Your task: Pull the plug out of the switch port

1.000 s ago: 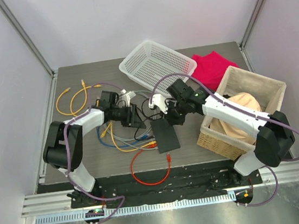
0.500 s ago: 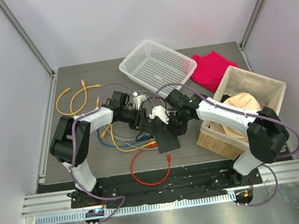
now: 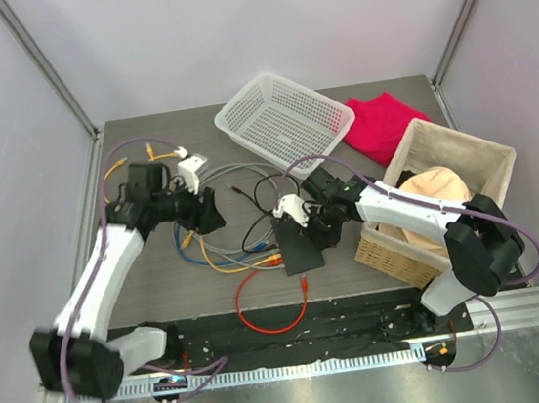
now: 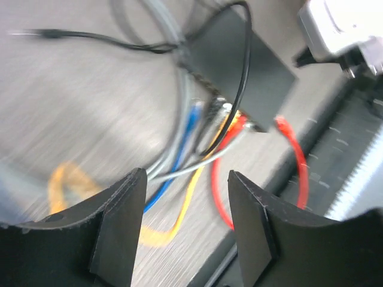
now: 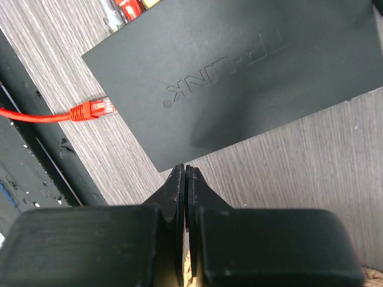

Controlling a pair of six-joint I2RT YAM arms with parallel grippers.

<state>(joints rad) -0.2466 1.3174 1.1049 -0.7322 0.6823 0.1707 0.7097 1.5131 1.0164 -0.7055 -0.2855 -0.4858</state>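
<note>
Beside the switch (image 5: 239, 72) my closed right hand (image 5: 185, 173) pins little, so a pull by my open left hand (image 4: 187, 182) may drag it.

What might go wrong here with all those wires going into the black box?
The plugs sit crowded together along one edge of the switch, so the open left gripper may well catch the wrong cable, or two at once. The shut right gripper is at just one edge of the switch, so a tug might slide or turn it.
</note>
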